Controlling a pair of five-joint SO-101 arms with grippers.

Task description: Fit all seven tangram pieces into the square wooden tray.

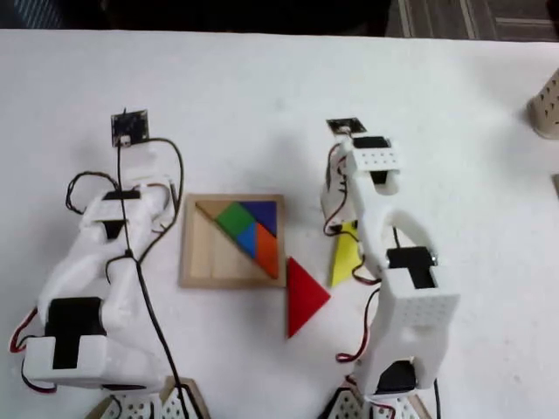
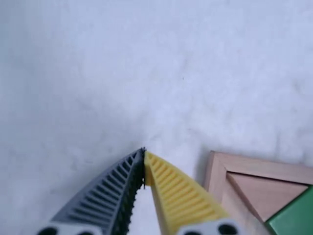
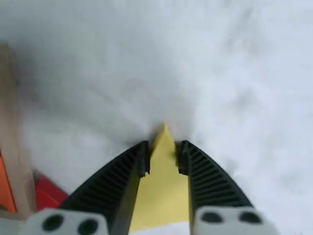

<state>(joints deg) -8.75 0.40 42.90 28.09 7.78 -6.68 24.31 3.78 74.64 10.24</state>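
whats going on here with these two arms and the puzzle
Two robot arms are filling a square wooden tray with tangram pieces. A green piece, a blue piece and an orange piece already sit in it. The right gripper is shut on a yellow triangle beside the tray. A red triangle lies outside, by the tray's corner. The left gripper is shut and empty.

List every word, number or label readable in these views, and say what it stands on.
None can be read.
The yellow piece, red triangle and wooden tray bear no print.
Any marks on the small black boards are too small to read.
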